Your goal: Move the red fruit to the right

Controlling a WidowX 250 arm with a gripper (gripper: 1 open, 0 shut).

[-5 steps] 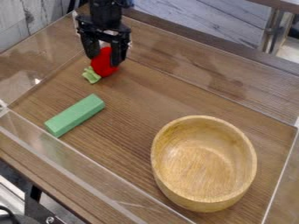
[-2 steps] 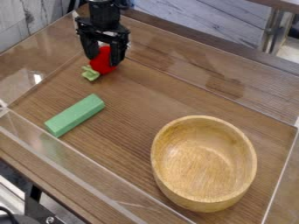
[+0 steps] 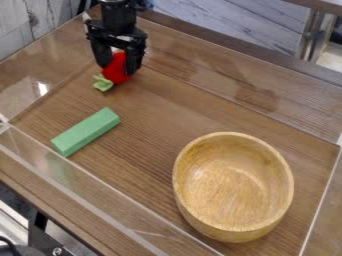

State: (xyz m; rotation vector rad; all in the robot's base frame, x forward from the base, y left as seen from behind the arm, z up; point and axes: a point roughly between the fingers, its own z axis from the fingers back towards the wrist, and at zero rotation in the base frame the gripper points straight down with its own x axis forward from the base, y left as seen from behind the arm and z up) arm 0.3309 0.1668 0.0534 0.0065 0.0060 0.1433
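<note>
One red fruit (image 3: pixel 119 68), apparently between closed gripper (image 3: pixel 118 62) fingers.

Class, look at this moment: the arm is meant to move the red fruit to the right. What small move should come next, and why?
Probably carrying the red fruit right with the tool. Its fingers are closed on either side of the fruit, pointing down at the tabletop, so the fruit looks gripped. Now that it is held, it can be carried right.

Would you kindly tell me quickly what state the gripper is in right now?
Gripper: jaws closed on the small rounded red toy fruit, holding it.
</note>
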